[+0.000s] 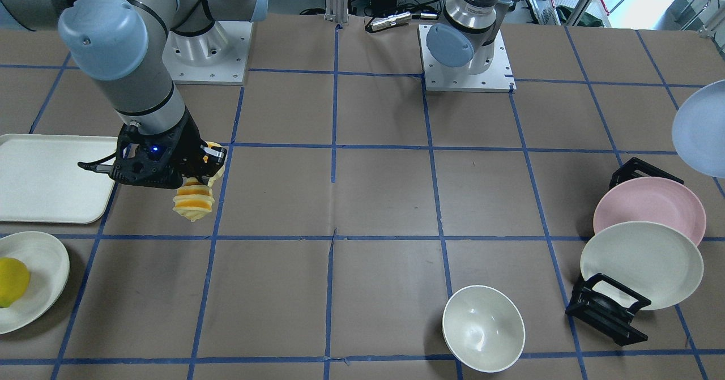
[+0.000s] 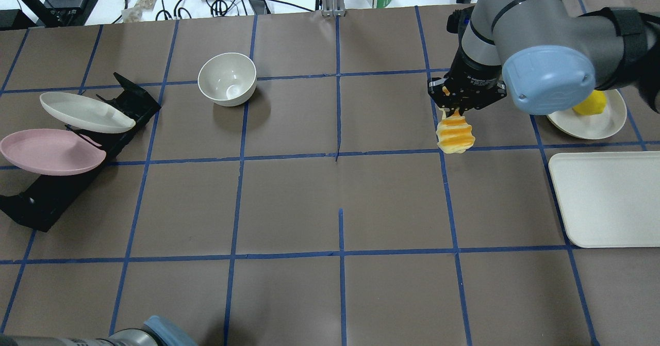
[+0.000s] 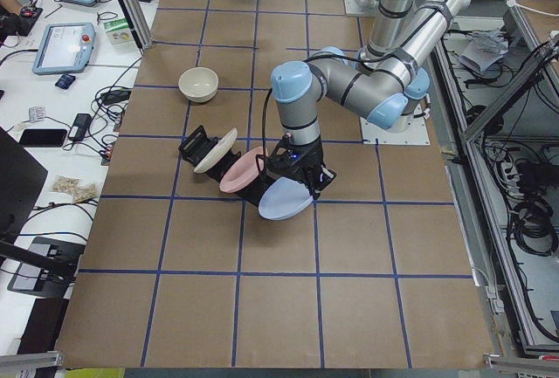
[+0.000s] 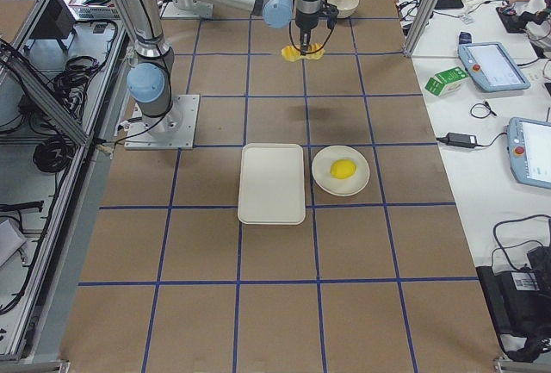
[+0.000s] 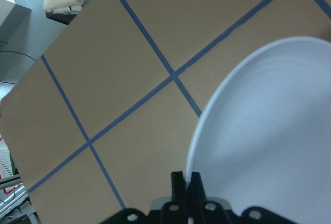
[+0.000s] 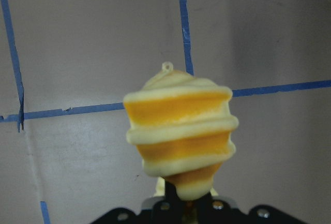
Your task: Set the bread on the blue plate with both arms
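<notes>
- The bread (image 2: 455, 134), a ridged yellow-orange toy loaf, is gripped around its middle in the closed fingers of the right gripper (image 2: 449, 110). It lies level across the fingers, sticking out on both sides, clear of the table, over the right half of the table.
- The blue plate (image 5: 269, 131) is pinched at its rim by the left gripper (image 5: 185, 182), whose fingers are seen pressed onto the edge in the left wrist view. The plate is held tilted, off the table, at the left end.
- The plate is held near the black rack (image 2: 46, 196), in which a pink plate (image 2: 49, 151) and a cream plate (image 2: 85, 113) are propped.
- The step in hand is judged to be the carry: both things have been picked up, but they are well apart, with the middle of the table between them.
- For the next move, the plate would need to be levelled and either set down or held steady. The bread would then need to be brought over it and lowered close before the fingers are opened.
- Since the loaf is held level, it is likely to lie flat when let go, so a low release near the plate's middle is called for.
- The right arm is stretched out over the table with its wrist pointing straight down.
- The left arm is folded at the elbow, its wrist also turned downward, and the plate slants away beneath the gripper.
</notes>
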You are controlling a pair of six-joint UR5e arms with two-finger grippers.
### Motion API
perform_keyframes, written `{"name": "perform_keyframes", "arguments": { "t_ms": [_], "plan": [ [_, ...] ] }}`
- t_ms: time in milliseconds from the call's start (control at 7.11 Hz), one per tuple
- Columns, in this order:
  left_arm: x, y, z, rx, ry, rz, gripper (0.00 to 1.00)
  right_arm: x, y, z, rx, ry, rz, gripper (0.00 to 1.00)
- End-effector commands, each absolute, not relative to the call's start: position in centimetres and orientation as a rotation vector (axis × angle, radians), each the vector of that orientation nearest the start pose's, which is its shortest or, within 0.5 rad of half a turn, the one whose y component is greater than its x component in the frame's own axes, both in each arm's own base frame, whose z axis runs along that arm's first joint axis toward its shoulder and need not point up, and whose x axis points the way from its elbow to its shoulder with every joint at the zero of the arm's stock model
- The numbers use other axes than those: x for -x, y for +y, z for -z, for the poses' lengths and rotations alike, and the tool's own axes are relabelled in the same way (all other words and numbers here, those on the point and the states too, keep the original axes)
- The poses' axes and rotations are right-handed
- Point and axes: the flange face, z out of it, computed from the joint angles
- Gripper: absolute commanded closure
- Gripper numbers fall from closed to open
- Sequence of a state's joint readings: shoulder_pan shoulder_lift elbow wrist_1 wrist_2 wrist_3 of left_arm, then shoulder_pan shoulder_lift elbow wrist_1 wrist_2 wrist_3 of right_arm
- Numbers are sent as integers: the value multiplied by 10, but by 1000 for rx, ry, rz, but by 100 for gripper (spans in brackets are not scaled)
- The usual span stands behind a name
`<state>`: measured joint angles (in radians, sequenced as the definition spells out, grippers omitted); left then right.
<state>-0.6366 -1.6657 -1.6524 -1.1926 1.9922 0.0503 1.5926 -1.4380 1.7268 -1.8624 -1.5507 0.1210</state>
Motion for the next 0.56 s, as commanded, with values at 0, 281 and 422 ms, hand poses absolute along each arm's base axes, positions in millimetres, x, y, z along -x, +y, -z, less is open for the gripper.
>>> {"name": "perform_keyframes", "arguments": {
  "t_ms": [0, 281, 422],
  "plan": [
    [-370, -402, -476, 1084, 2519, 71, 100, -145, -529, -371, -156, 3118, -2, 100],
    [-336, -434, -462, 956, 2744, 179, 100, -144, -530, -369, -153, 3120, -7, 100],
    [-296, -458, -467, 837, 2785, 202, 100, -143, -530, -366, -153, 3121, -11, 100]
  ]
}}
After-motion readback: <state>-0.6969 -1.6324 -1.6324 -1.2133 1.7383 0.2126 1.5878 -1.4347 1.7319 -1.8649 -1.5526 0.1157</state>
